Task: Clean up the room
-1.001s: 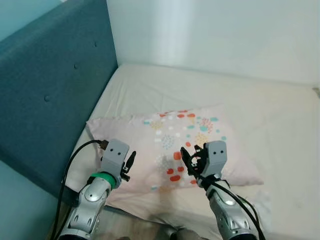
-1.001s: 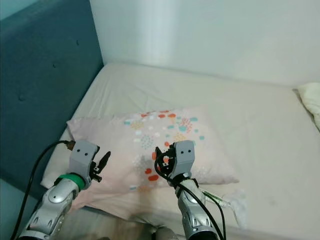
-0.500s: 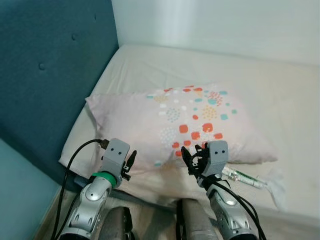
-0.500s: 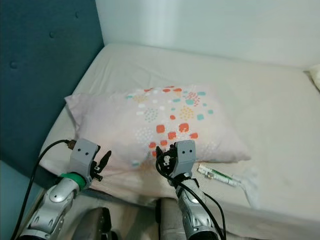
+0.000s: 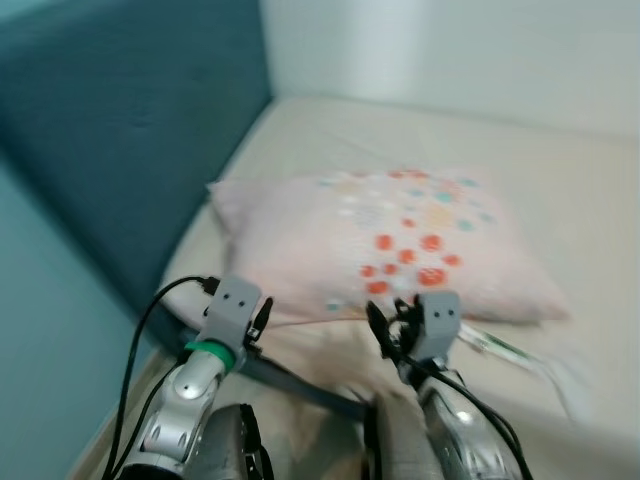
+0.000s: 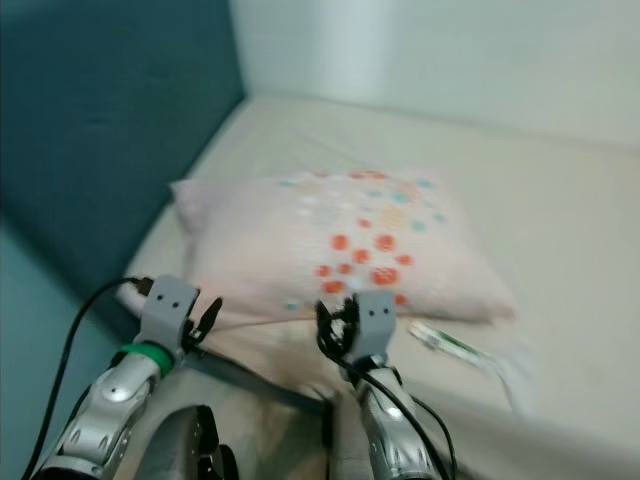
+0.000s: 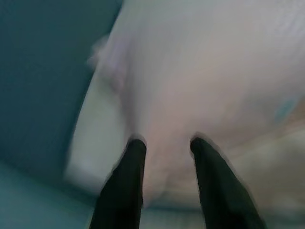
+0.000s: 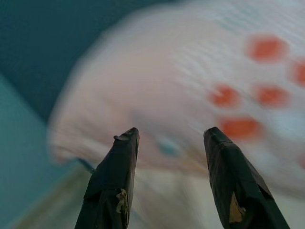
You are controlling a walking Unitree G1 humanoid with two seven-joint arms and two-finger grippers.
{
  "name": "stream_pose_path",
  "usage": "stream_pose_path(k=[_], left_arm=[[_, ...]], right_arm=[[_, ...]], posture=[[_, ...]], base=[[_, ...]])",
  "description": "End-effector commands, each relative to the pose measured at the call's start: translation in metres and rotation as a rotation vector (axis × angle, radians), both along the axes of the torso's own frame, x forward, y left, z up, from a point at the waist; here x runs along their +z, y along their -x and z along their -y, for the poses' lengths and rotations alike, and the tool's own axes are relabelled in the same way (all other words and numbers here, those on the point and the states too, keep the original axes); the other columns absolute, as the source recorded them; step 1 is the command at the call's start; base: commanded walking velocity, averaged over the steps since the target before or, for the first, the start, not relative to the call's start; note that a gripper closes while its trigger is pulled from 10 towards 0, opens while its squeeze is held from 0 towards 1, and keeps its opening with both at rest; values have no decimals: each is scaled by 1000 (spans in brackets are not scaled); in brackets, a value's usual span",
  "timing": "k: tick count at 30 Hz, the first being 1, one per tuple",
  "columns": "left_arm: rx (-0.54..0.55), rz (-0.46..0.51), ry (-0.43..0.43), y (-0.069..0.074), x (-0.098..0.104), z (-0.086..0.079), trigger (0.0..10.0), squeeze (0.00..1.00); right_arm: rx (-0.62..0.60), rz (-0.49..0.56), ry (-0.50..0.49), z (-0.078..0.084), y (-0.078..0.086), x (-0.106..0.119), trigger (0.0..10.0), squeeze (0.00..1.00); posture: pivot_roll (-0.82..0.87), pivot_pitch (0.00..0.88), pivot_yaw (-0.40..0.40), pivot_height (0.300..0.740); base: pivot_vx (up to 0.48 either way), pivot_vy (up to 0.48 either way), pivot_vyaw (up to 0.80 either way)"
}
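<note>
Both hands, left hand (image 7: 164,148) and right hand (image 8: 171,136), are spread wide and empty, just short of the pillow (image 5: 400,245). It lies on the bed (image 5: 560,180) near the headboard (image 5: 130,130), long axis across the bed. Through the blur, a small wrapper (image 5: 500,350) seems to lie beside it; approach slowly, squarely.

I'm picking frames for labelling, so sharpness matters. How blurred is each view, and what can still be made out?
Both eye views are motion-smeared: the pillow keeps its red dots but soft edges, and the small packet is streaky. Left wrist view is blurred and dim, though the open left gripper reads clearly. Right wrist view smears the pillow's dots, while the open right gripper stays fairly crisp.
</note>
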State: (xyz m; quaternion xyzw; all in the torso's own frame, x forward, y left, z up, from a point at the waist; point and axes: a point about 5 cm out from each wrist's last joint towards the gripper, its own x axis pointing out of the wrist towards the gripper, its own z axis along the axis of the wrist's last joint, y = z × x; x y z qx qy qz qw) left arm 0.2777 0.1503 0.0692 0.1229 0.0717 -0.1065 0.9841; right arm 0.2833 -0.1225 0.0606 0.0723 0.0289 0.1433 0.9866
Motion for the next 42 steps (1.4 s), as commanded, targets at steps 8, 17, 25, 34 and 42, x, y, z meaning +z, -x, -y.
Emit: stream_pose_path(k=[8,17,25,34,42], left_arm=[[-7,-18,-6,-1,-3,5,10000,0],[1,-16,-3,-2,-3,5,10000,0],[-2,93,-47,-8,16,2,10000,0],[5,345,-121,-49,81,2,10000,0],[60,344,-125,-88,103,20,10000,0]], right_arm=[[-16,-42,-4,3,8,-10,10000,0],[-17,-38,-2,3,7,-9,10000,0],[-110,0,-69,20,-14,5,10000,0],[-614,-139,-350,93,-33,-3,10000,0],[-602,-158,-361,105,-49,6,10000,0]], posture=[[-85,58,71,620],[-84,59,73,620],[-78,86,82,620],[-47,139,94,620],[-56,196,122,620]], base=[[0,0,0],[0,0,0],[0,0,0],[0,0,0],[0,0,0]])
